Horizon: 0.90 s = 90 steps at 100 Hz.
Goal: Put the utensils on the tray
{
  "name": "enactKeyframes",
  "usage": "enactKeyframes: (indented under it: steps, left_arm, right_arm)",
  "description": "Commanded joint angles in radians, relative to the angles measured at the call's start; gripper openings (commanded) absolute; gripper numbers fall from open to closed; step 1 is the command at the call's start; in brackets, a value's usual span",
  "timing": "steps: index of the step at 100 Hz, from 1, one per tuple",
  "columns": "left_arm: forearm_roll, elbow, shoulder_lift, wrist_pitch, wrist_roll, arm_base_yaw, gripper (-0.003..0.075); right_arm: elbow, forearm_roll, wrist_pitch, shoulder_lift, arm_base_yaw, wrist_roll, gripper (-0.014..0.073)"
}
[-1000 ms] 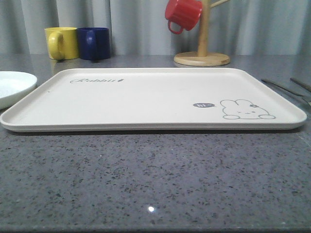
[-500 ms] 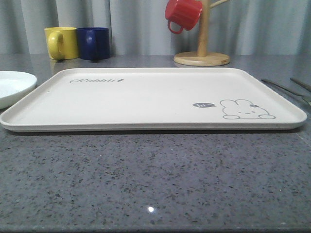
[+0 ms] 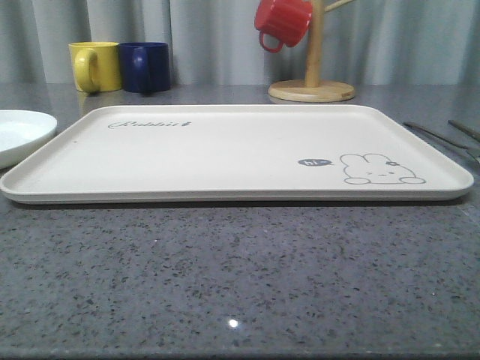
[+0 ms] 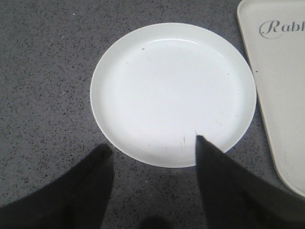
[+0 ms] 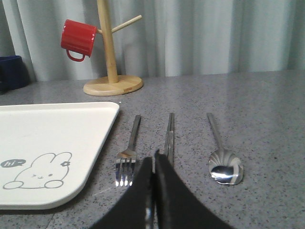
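Note:
The cream tray [image 3: 225,154] with the rabbit drawing lies bare in the middle of the table. The white plate [image 4: 171,90] rests on the table just left of it. My left gripper [image 4: 152,150] hangs open over the plate's near rim, one fingertip [image 4: 202,145] overlapping that rim, the other over the table. To the right of the tray [image 5: 47,133], a fork [image 5: 129,152], chopsticks [image 5: 169,131] and a spoon [image 5: 225,169] lie side by side. My right gripper [image 5: 153,160] is shut, low over the chopsticks' near end, which its fingers hide.
A yellow mug [image 3: 96,66] and a blue mug [image 3: 145,67] stand at the back left. A wooden mug tree [image 3: 312,90] with a red mug [image 3: 283,22] hanging on it stands at the back centre. Grey curtains close off the rear.

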Motion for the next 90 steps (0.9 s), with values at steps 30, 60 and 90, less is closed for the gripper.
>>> enactKeyframes:
  steps: [30,60,90]
  left_arm:
    - [-0.006,-0.124,0.146,-0.044,-0.030,0.117,0.0474]
    - [-0.061,-0.275,0.426,-0.001,0.033,0.235,0.0474]
    - [-0.106,-0.418,0.625,0.045,0.115,0.271,0.0474]
  right_arm:
    - [0.000,0.000,-0.084,-0.019,-0.007,-0.008,-0.0069]
    - [0.000,0.000,-0.084,-0.019,-0.007,-0.008,-0.0069]
    - [0.000,0.000,-0.084,-0.019,-0.007,-0.008,-0.0069]
